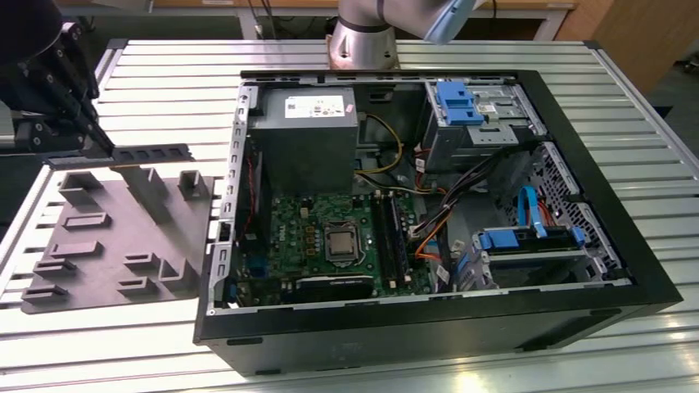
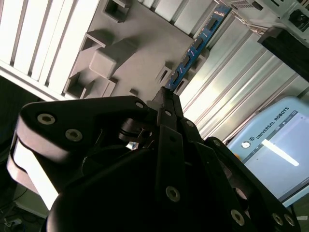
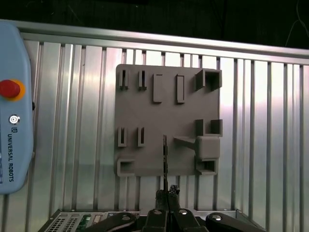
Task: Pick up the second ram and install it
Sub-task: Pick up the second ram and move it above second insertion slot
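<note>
Exterior view first: the claw [image 1: 106,151] is up at the exterior view's left, above the far edge of the grey tray [image 1: 120,246]. Its 2 fingers are squeezed shut on the middle part of the second ram [image 1: 153,153]. The stick pokes out sideways from the claw toward the computer case [image 1: 611,270]. It is held level, and its flat side shows. It looks lifted clear of the tray, but from this side I cannot be sure that nothing touches.

The tray lies flat on the silver table [image 1: 175,65] with long ribs, just beside the open case. Small grey blocks [image 1: 191,184] stand up from the tray. Inside the case sits a green board [image 1: 317,229] with long black slots [image 1: 390,237] on it. A big grey box [image 1: 300,123] sits farther back. The round base of the arm [image 1: 366,37] stands behind the case.

In the second wrist view the 2 black fingers meet on the second ram [image 2: 193,48]. Its blue edge with dark chips runs away from them over the tray. A pale blue box [image 2: 275,145] lies on the table nearby.

In the first wrist view the second ram [image 3: 165,159] is seen from its thin side, a dark line over the tray's edge. The pale blue box has 1 red button [image 3: 9,89].
</note>
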Robot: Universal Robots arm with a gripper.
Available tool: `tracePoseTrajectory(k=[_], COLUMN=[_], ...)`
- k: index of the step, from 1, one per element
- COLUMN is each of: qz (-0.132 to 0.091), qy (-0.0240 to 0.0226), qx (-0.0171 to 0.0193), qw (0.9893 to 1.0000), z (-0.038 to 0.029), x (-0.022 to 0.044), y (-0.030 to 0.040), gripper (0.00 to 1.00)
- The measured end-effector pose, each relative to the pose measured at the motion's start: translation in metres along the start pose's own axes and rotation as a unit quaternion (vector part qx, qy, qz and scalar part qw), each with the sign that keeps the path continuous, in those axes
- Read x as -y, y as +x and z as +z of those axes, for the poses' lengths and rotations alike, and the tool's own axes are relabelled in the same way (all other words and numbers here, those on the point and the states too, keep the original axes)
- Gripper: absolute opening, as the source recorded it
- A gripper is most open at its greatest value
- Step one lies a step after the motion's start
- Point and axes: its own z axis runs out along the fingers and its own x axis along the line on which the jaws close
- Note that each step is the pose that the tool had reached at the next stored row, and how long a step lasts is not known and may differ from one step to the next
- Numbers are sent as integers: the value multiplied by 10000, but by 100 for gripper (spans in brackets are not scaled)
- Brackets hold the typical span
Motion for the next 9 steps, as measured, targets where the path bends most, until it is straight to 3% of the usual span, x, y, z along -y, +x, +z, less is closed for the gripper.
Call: tracePoseTrajectory(k=[9], qz=[0], qy=[0], qx=[1], qw=[10000], z=[-2], x=[51], y=[1], gripper=[12])
